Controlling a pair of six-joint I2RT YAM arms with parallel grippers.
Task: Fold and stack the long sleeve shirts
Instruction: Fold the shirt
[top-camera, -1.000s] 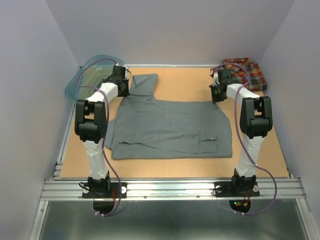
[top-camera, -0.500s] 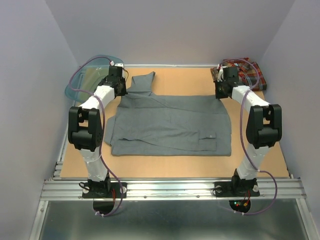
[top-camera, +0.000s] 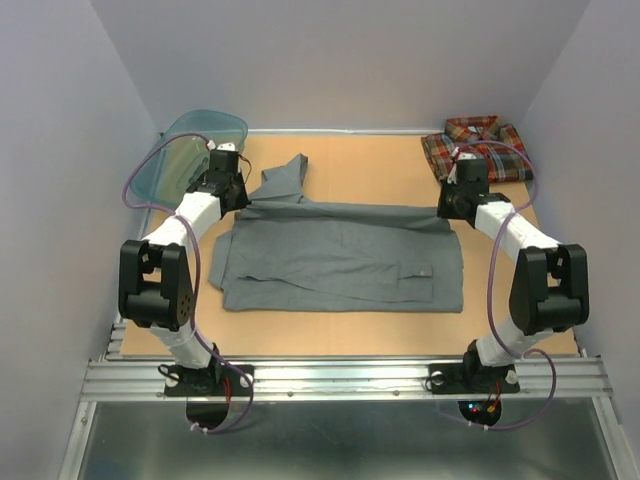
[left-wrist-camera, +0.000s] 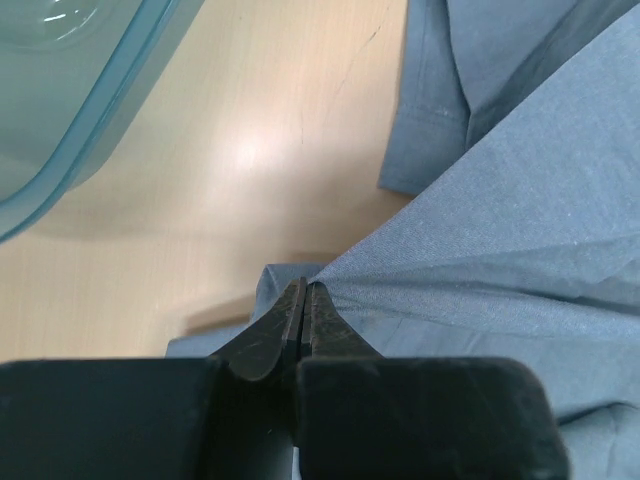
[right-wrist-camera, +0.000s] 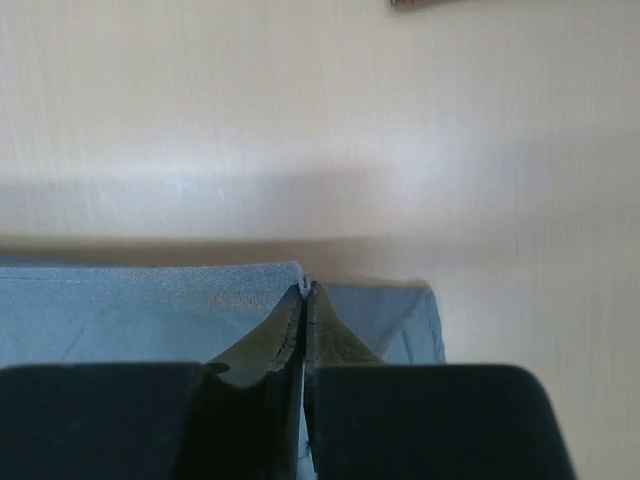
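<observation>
The grey shirt (top-camera: 340, 255) lies spread across the middle of the table, its far edge lifted and pulled taut between both grippers. My left gripper (top-camera: 243, 200) is shut on the far left corner of the grey shirt (left-wrist-camera: 500, 230); in the left wrist view its jaws (left-wrist-camera: 304, 287) pinch the cloth. My right gripper (top-camera: 447, 212) is shut on the far right corner, and the right wrist view shows the grey shirt (right-wrist-camera: 150, 310) clamped between its jaws (right-wrist-camera: 305, 288). One sleeve (top-camera: 285, 175) trails toward the back. The plaid shirt (top-camera: 480, 147) lies folded at the back right corner.
A teal plastic basin (top-camera: 180, 150) leans at the back left corner, close behind my left arm; its rim (left-wrist-camera: 90, 150) shows in the left wrist view. Grey walls enclose the table on three sides. Bare tabletop (top-camera: 380, 165) shows behind the grey shirt.
Both grippers have drawn the grey shirt's far edge toward the near side, folding it over the body. The left arm swung outward to the left and the right arm outward to the right.
</observation>
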